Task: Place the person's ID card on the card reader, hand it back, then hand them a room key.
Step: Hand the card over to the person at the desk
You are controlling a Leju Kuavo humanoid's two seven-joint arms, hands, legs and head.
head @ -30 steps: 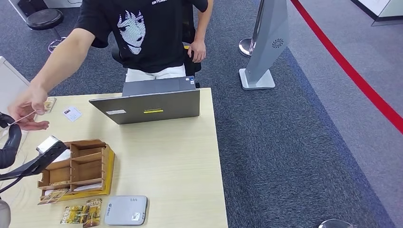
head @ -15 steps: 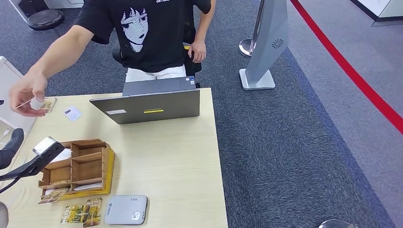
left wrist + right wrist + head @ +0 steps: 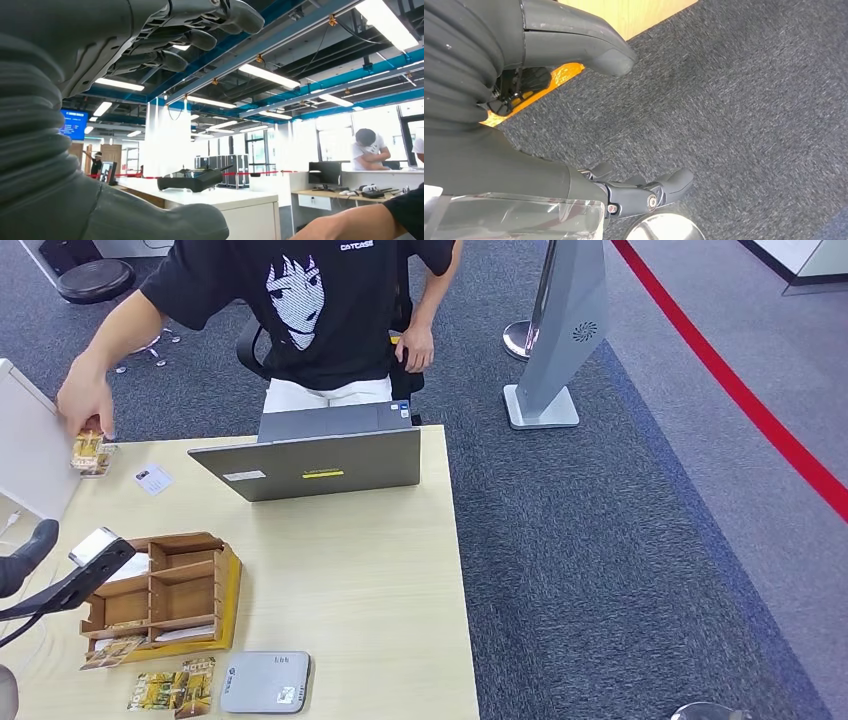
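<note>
ID card (image 3: 152, 479) is seen lying flat on the far left part of the table (image 3: 380, 580), well apart from the reader (image 3: 265, 682), which sits at the near edge beside two hotel-printed key cards (image 3: 172, 691). A further key card (image 3: 88, 452) is pinched by the person's hand (image 3: 84, 403) at the table's far left corner, just beside the ID card and next to a white panel (image 3: 30, 450). A wooden organiser (image 3: 165, 590) with several compartments stands between the ID card and the reader; a few cards lie in its lower slots. A grey laptop (image 3: 320, 455) is set open at the far edge, its lid facing the robot, and the person (image 3: 310, 310) in a black printed shirt stands behind it. The left hand (image 3: 25, 558) is seen at the left edge of the head view, above the table and apart from everything on it; in the left wrist view the left hand (image 3: 150, 40) is raised toward the ceiling with its fingers (image 3: 240, 15) spread and nothing held between them and the thumb. The right hand (image 3: 574, 115) hangs over grey carpet beside the table edge, thumb and fingers (image 3: 649, 192) apart, with nothing held.
</note>
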